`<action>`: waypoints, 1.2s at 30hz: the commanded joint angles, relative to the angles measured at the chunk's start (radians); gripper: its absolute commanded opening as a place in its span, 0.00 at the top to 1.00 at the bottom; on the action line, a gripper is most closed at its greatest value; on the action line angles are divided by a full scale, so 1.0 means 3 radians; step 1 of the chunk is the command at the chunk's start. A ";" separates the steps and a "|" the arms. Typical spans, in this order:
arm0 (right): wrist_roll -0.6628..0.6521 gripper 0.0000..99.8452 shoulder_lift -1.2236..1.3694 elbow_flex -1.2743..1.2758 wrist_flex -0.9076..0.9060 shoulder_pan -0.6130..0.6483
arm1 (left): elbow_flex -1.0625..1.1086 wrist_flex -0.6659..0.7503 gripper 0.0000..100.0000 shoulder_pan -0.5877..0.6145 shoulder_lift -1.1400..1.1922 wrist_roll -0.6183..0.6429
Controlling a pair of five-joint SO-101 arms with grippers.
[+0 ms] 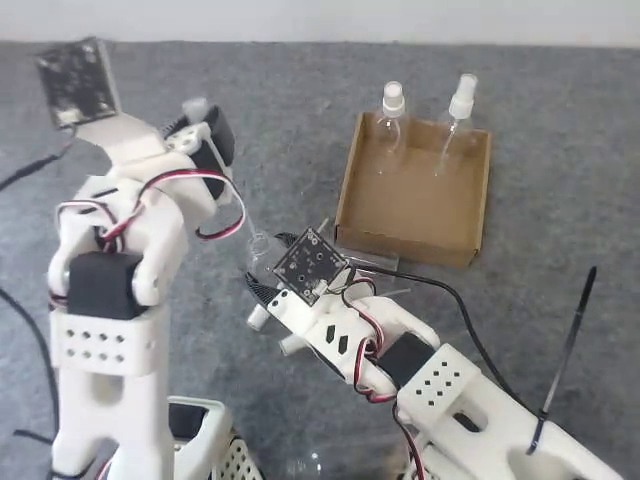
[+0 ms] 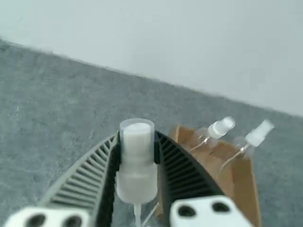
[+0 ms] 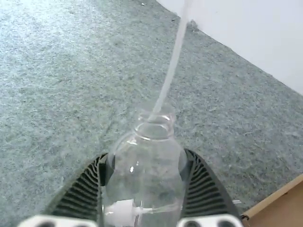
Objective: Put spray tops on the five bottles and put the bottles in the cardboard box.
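Note:
My left gripper (image 2: 137, 165) is shut on a white spray top (image 2: 137, 161), held well above the carpet; in the high view that spray top (image 1: 196, 108) sits at the left arm's tip and its thin dip tube (image 1: 244, 205) slants down. My right gripper (image 3: 144, 184) is shut on a clear open-necked bottle (image 3: 144, 175), with the tube's (image 3: 168, 75) end inside the neck. In the high view this bottle (image 1: 262, 248) sits at the table's middle. The cardboard box (image 1: 412, 195) holds two capped bottles (image 1: 390, 125) (image 1: 455, 125), seen too as bottles (image 2: 215, 132) (image 2: 253, 139) in the left wrist view.
Grey carpet covers the table. A black cable tie (image 1: 568, 345) sticks up at the right. A clear bottle sits at the front edge between the arm bases. A pale wall runs along the far side.

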State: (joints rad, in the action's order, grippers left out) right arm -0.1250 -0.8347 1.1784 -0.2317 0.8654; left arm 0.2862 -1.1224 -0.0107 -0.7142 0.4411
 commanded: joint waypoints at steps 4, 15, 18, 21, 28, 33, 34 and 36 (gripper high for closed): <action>0.0036 0.99 -0.0146 -0.0036 0.0054 -0.0028 | 0.0115 -0.0245 0.99 -0.0194 -0.0092 -0.0399; 0.0056 0.99 -0.0146 0.0363 0.0806 -0.0187 | 0.0417 -0.0322 0.99 -0.0460 -0.0097 -0.0573; 0.0097 0.99 -0.0146 0.0363 0.0949 -0.0325 | 0.0524 -0.0292 0.99 -0.0460 -0.0097 -0.0604; 0.0450 0.99 -0.0146 0.0358 0.0964 -0.0366 | 0.0652 -0.0128 0.99 -0.0471 -0.0153 -0.0598; 0.0563 0.99 -0.0146 0.0353 0.0964 -0.0361 | 0.1266 0.0235 0.99 -0.0701 -0.0767 -0.0604; 0.0563 0.99 -0.0146 0.0358 0.0959 -0.0361 | 0.1491 0.0338 0.99 -0.0680 -0.0987 -0.0604; 0.0563 0.99 -0.0146 0.0358 0.0949 -0.0366 | 0.1501 0.0338 0.99 -0.0680 -0.0982 -0.0604; 0.0557 0.99 -0.0146 0.0358 0.0939 -0.0376 | 0.1511 0.0332 0.98 -0.0680 -0.0982 -0.0604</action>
State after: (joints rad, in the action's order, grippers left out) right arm 0.0299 -0.8347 1.3027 0.0292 0.7963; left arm 0.7388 -1.0411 -0.2148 -0.9782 0.2739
